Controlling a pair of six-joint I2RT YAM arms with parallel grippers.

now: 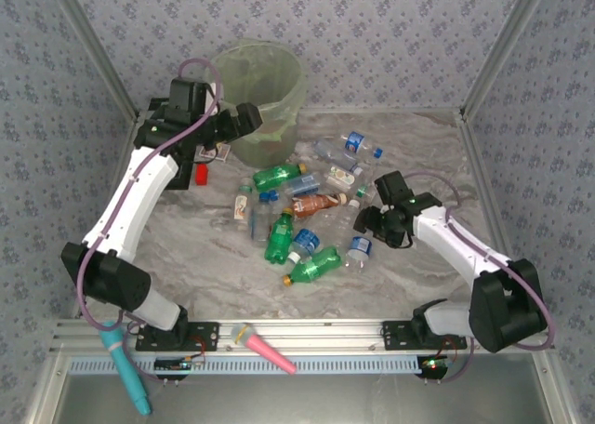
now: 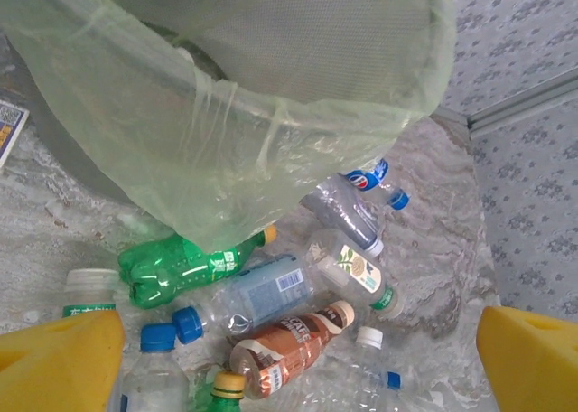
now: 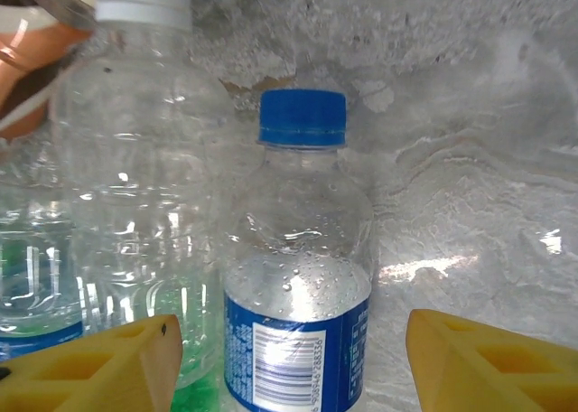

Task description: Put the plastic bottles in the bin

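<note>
Plastic bottles (image 1: pixel 279 242) lie heaped in the middle of the marbled table (image 1: pixel 204 257), with the bin (image 1: pixel 284 103) standing at the far left beyond them. My right fingers (image 1: pixel 370 221) are down at the near right edge of the heap. They straddle a clear blue-capped bottle (image 3: pixel 298 276) that lies on the table with its cap pointing away from me. In the right wrist view the fingers stand parted on either side of its blue label, and a sliver of gap shows on each side, so nothing is grasped yet. My left fingers (image 1: pixel 249 119) hang spread wide and empty beside the bin wall, looking down over the far side of the pile.

The grip wants care, I judge. A white-capped bottle (image 3: pixel 135 159) lies just beside my target on the left, close enough for that finger to snag it. I would slip the finger into the seam between the two and centre on the labelled body rather than the tapering neck. The thin wall will likely buckle, so the squeeze should be firm but not crushing. A straight lift before swinging across should leave the neighbours undisturbed. My left arm crowds the bin, so it should give way first.
</note>
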